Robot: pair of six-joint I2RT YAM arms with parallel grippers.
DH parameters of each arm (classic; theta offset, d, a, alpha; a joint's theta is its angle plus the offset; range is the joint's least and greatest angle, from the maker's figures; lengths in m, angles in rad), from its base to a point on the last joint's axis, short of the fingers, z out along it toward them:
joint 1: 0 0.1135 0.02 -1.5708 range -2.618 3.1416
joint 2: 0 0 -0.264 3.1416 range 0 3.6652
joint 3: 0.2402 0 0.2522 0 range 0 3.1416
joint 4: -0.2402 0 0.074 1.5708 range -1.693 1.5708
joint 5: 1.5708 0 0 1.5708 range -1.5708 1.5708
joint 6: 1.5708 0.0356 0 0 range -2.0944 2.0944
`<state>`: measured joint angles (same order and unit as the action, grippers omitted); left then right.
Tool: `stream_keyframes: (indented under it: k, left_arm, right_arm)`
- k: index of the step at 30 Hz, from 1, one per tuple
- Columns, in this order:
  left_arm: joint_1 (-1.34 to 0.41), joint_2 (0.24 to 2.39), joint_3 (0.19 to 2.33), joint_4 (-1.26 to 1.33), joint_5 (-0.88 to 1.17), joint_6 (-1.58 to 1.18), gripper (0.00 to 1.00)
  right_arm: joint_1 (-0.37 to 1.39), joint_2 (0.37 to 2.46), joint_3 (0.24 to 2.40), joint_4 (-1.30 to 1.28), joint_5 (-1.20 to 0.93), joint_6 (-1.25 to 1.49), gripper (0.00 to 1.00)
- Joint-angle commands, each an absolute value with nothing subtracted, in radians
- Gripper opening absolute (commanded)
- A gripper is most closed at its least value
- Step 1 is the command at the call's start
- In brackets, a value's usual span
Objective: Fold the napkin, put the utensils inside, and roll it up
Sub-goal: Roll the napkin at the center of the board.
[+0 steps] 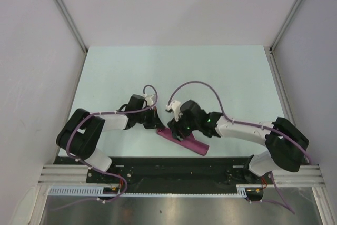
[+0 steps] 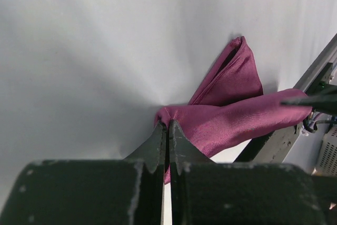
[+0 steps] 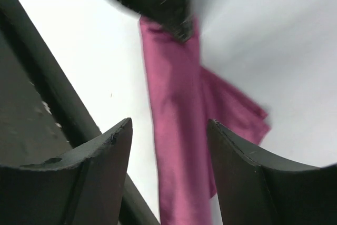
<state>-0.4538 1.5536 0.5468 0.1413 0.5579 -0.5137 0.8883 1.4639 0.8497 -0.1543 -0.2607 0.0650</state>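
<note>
Pale matte worktop (image 1: pixel 174 72), white walls around. Near front edge, left gripper (image 2: pixel 167 125) pinched tight on bunched end of napkin (image 2: pixel 226 114): soft maroon cloth, long narrow rolled strip, faint sheen. Right gripper (image 3: pixel 168 125) spread wide above strip's middle.

We see the napkin (image 2: pixel 226 114) as finely woven cloth with a soft satin sheen. The left gripper (image 2: pixel 167 126) and right gripper (image 3: pixel 168 123) look like black plastic, matt and faintly grainy. The worktop (image 1: pixel 174 72) is smooth, pale and matt. The rail (image 1: pixel 68 172) along its near edge is smooth and black.
</note>
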Motion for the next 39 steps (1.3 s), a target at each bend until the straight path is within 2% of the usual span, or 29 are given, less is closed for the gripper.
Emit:
stream_keyframes:
  k: [1, 9, 15, 17, 18, 19, 21, 22, 25, 26, 28, 31, 35, 39]
  left_arm:
    - [-0.457, 1.588, 0.584, 0.095, 0.540, -0.477, 0.00]
    - [-0.457, 1.605, 0.607, 0.075, 0.545, -0.485, 0.00]
    - [-0.457, 1.598, 0.614, 0.067, 0.545, -0.486, 0.00]
    - [-0.457, 1.597, 0.615, 0.069, 0.548, -0.486, 0.00]
    - [-0.457, 1.594, 0.615, 0.077, 0.552, -0.489, 0.00]
    - [-0.456, 1.585, 0.612, 0.080, 0.555, -0.489, 0.00]
    - [-0.454, 1.571, 0.614, 0.078, 0.548, -0.489, 0.05]
    - [-0.448, 1.550, 0.614, 0.077, 0.539, -0.489, 0.09]
    - [-0.416, 1.497, 0.617, 0.068, 0.523, -0.491, 0.29]
    - [-0.407, 1.479, 0.618, 0.066, 0.519, -0.491, 0.42]
    - [-0.379, 1.445, 0.615, 0.061, 0.499, -0.488, 0.55]
    - [-0.362, 1.370, 0.601, 0.060, 0.479, -0.471, 0.62]
    - [-0.362, 1.309, 0.558, 0.086, 0.483, -0.460, 0.62]
    - [-0.362, 1.272, 0.485, 0.113, 0.473, -0.480, 0.62]
  right_arm:
    - [1.063, 1.451, 0.810, -0.163, 0.220, 0.008, 0.64]
    - [1.178, 1.561, 0.808, -0.153, 0.336, 0.003, 0.63]
    - [1.181, 1.618, 0.801, -0.140, 0.281, 0.011, 0.60]
    - [1.169, 1.634, 0.804, -0.143, 0.265, 0.020, 0.53]
    - [1.158, 1.649, 0.805, -0.147, 0.220, 0.023, 0.45]
    - [1.148, 1.655, 0.808, -0.152, 0.189, 0.035, 0.41]
    - [1.102, 1.666, 0.807, -0.153, 0.055, 0.038, 0.34]
    - [1.086, 1.666, 0.801, -0.150, 0.010, 0.041, 0.34]
    - [1.022, 1.675, 0.793, -0.141, -0.205, 0.037, 0.30]
    - [1.008, 1.681, 0.793, -0.138, -0.301, 0.037, 0.29]
    - [0.959, 1.712, 0.799, -0.140, -0.389, 0.037, 0.28]
    - [0.896, 1.767, 0.802, -0.124, -0.547, 0.041, 0.27]
    - [0.825, 1.825, 0.807, -0.075, -0.745, 0.069, 0.26]
    - [0.766, 1.870, 0.810, -0.020, -0.851, 0.084, 0.25]
